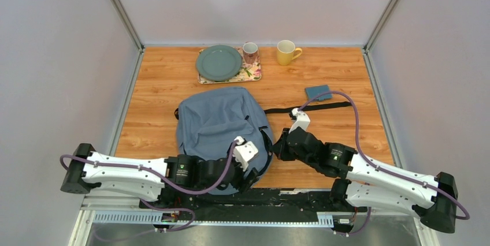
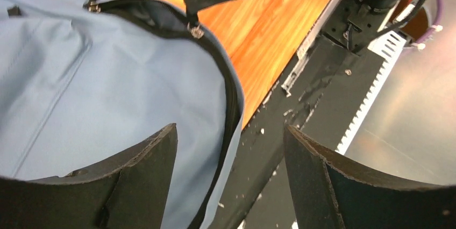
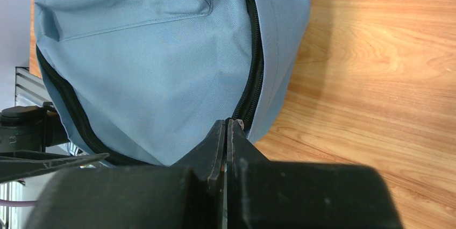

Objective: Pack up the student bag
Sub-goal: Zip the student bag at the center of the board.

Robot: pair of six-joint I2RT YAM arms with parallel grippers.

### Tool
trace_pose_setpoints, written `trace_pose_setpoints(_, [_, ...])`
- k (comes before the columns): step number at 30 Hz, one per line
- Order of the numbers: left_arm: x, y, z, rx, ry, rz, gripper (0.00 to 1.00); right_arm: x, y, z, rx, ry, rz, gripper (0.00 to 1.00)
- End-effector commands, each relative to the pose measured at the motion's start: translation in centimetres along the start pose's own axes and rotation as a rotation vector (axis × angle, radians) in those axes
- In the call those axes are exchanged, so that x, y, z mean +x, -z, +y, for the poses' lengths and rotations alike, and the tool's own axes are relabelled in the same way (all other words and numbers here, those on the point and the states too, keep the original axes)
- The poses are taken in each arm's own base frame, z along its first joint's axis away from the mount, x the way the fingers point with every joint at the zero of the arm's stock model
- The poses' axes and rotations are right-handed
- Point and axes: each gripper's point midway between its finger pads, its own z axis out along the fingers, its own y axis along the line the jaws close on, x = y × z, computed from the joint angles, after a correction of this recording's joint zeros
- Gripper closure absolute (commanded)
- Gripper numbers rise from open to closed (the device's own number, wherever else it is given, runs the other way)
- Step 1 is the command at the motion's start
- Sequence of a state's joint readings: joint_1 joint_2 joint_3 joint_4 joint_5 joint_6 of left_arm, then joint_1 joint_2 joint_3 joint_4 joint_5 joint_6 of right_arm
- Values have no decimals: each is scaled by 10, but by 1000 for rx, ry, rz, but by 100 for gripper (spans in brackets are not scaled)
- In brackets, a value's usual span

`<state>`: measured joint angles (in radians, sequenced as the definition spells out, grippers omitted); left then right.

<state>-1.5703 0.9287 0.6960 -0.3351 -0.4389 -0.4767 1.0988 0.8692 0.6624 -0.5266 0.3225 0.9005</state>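
At the near middle of the table (image 1: pixel 346 73), between both arms, the student bag (image 1: pixel 216 122) lies flat. The right gripper (image 3: pixel 226 124) is pinched on its zipper pull (image 2: pixel 196 31), probably to unzip it. The left gripper (image 2: pixel 231 129) is spread and empty over the bag's near edge.

The large backpack (image 1: pixel 216 122) is soft grey-blue woven cloth. It is matt, with a fine twill grain and stitched seams. Its black zipper trim (image 3: pixel 253 73) has a slight sheen, and the small zipper pull (image 2: pixel 197 31) is bright metal.

The desk (image 1: pixel 156 96) is orange-brown wood grain, smooth with a soft gloss. The fingers (image 2: pixel 145 180) of the left gripper (image 2: pixel 230 135) are matt black, with rough, scuffed edges. The black base plate (image 2: pixel 301 111) at the desk's edge is matt, and its coat is chipped and flecked.

The arm shells (image 1: pixel 121 174) are smooth white plastic, and the purple cable (image 1: pixel 330 92) is smooth. The round grey-green plate (image 1: pixel 218 62) looks satin-glazed, while the yellow mug (image 1: pixel 286 52) is glossy.
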Motion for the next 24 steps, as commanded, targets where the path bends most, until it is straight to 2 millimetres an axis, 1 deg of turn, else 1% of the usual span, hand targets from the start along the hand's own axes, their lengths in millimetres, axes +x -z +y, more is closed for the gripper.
trace_pose_setpoints(1, [-13, -24, -8, -36, -114, 1, 21, -19, 11, 14, -59, -17, -65, 100])
trace_pose_setpoints(2, [-14, -28, -7, -53, -123, 0, 21, -19, 12, 15, -62, -16, -66, 100])
trace_pose_setpoints(3, [-6, -37, -8, -63, -158, 29, 21, -20, 12, 15, -63, -19, -69, 100])
trace_pose_setpoints(5, [-6, -46, -9, -76, -179, 35, 20, -21, 15, 15, -66, -22, -73, 100])
trace_pose_setpoints(6, [1, -53, -8, -93, -201, 58, 20, -22, 15, 15, -67, -24, -76, 100])
trace_pose_setpoints(7, [2, -57, -9, -97, -206, 57, 20, -22, 16, 16, -71, -25, -77, 100])
trace_pose_setpoints(8, [3, -60, -7, -112, -215, 57, 20, -22, 17, 16, -75, -25, -78, 100])
trace_pose_setpoints(9, [10, -67, -4, -133, -238, 78, 20, -22, 18, 15, -76, -24, -77, 100])
trace_pose_setpoints(10, [11, -70, -3, -142, -241, 75, 20, -23, 19, 16, -79, -27, -79, 100])
trace_pose_setpoints(11, [12, -72, 3, -179, -248, 76, 20, -23, 20, 16, -85, -29, -79, 100])
trace_pose_setpoints(12, [20, -77, 6, -206, -257, 98, 20, -23, 21, 17, -88, -29, -80, 100])
trace_pose_setpoints(13, [26, -77, 12, -239, -267, 124, 20, -23, 22, 17, -90, -29, -80, 100])
trace_pose_setpoints(14, [25, -79, 21, -307, -268, 130, 26, -23, 22, 17, -92, -29, -80, 100])
trace_pose_setpoints(15, [29, -78, 24, -341, -226, 141, 32, -24, 23, 17, -91, -30, -84, 100])
trace_pose_setpoints(16, [35, -74, 29, -360, -238, 174, 37, -24, 23, 16, -88, -30, -85, 100])
trace_pose_setpoints(17, [41, -73, 29, -352, -235, 192, 48, -25, 22, 14, -79, -31, -92, 100])
trace_pose_setpoints(19, [50, -70, 29, -342, -195, 208, 61, -27, 20, 12, -66, -36, -107, 100])
trace_pose_setpoints(20, [64, -66, 31, -322, -168, 230, 74, -31, 18, 10, -52, -51, -128, 100])
trace_pose_setpoints(21, [71, -64, 31, -309, -151, 238, 80, -35, 18, 11, -48, -59, -142, 100])
trace_pose_setpoints(22, [76, -62, 30, -291, -128, 240, 89, -38, 17, 12, -44, -64, -154, 100])
trace_pose_setpoints(23, [92, -56, 30, -255, -98, 268, 94, -45, 16, 15, -40, -65, -176, 100])
trace_pose_setpoints(24, [99, -53, 28, -236, -76, 278, 98, -50, 14, 16, -34, -68, -190, 100])
